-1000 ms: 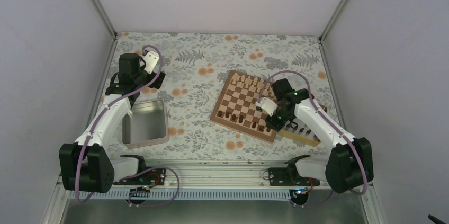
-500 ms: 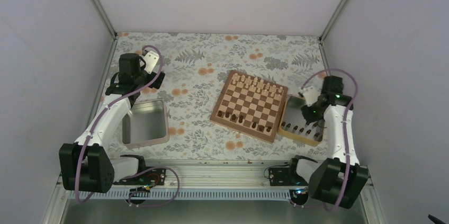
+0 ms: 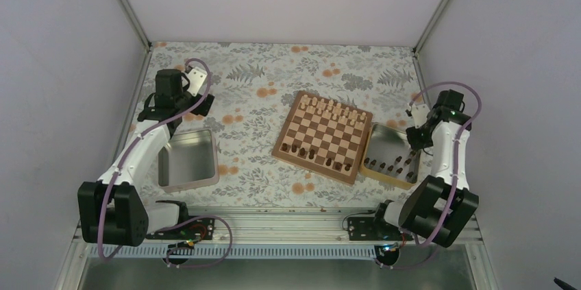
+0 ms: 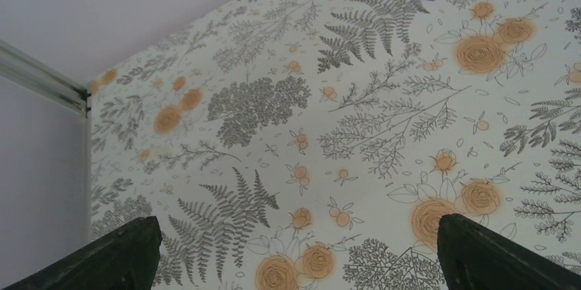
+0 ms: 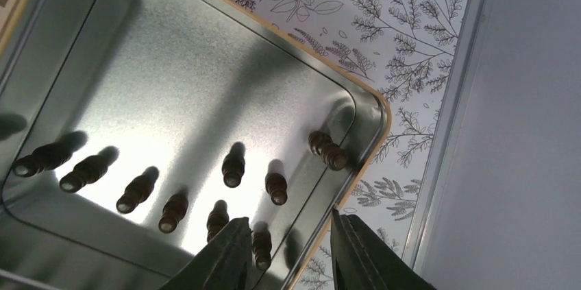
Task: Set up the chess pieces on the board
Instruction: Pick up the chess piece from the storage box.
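Note:
The board point(image 3: 322, 134) lies slanted right of the table's middle. A few dark chess pieces point(image 3: 331, 162) stand along its near edge, and pale pieces line the far edge. More dark chess pieces point(image 5: 172, 212) stand upright in a metal tin point(image 5: 171, 64) with a tan rim, right of the board point(image 3: 381, 140). My right gripper point(image 5: 289, 218) hangs open above the tin's far right corner with nothing between its fingers; one dark piece point(image 5: 261, 247) stands just beside its left finger. My left gripper point(image 4: 296, 220) hovers wide open and empty over the flowered cloth at the far left.
A grey metal tin point(image 3: 189, 160) with nothing in it sits at the near left, beside the left arm. The enclosure's right wall point(image 5: 521, 132) and its metal rail run close to the right gripper. Flowered cloth covers the table.
My right arm has swung from the board's near right corner out to the right, over the tin, and its jaws have widened. The left arm has not moved.

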Controlling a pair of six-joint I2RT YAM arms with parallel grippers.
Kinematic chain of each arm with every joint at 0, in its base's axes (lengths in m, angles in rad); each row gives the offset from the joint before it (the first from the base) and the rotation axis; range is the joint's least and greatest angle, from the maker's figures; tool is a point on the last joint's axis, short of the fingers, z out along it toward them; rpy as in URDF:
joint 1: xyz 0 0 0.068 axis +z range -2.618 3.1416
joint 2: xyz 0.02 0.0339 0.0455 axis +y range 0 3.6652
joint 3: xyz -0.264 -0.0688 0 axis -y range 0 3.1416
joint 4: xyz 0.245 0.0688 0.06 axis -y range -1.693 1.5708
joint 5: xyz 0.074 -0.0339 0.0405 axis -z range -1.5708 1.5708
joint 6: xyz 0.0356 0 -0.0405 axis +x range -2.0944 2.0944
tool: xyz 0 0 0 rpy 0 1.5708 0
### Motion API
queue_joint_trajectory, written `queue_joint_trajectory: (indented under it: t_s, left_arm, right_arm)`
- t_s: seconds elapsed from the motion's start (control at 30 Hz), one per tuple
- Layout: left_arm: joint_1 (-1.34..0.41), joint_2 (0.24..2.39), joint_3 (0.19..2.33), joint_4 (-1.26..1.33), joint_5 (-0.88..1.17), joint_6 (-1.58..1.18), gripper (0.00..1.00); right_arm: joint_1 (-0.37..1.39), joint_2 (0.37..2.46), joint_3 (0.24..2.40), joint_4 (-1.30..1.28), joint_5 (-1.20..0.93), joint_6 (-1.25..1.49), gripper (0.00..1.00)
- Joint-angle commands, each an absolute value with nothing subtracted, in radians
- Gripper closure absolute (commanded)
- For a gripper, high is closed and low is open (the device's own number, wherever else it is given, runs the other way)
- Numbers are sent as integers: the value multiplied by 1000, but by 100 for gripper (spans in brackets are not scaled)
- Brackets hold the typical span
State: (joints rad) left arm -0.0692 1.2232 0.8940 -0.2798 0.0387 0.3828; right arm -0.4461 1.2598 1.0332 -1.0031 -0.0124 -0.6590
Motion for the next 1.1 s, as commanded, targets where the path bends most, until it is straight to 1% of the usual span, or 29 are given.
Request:
queue_joint_trajectory:
  t_s: [0.0, 0.13, 0.33, 0.53, 0.73, 0.9, 1.07]
  left_arm:
    - [-68, 1257, 946, -315, 65, 364, 0]
    - [-68, 1282, 957, -324, 34, 369, 0]
    - [-68, 1301, 896, -271, -38, 394, 0]
    - [-68, 1329, 895, -263, -56, 399, 0]
    - [-68, 1329, 887, -256, -51, 400, 0]
    - [-67, 1322, 882, -253, -53, 401, 0]
    - [-68, 1322, 882, -252, -52, 402, 0]
  right_arm:
    - [-451, 1257, 992, -915, 11, -631, 68]
    - [-451, 1279, 954, -853, 17, -638, 67]
    - [-452, 1332, 902, -753, 81, -641, 68]
    - [-452, 1354, 890, -696, 85, -621, 69]
    - [-453, 1387, 876, -678, 131, -612, 70]
    - [-453, 1410, 864, -685, 112, -616, 72]
    - [-453, 1416, 852, -667, 123, -621, 73]
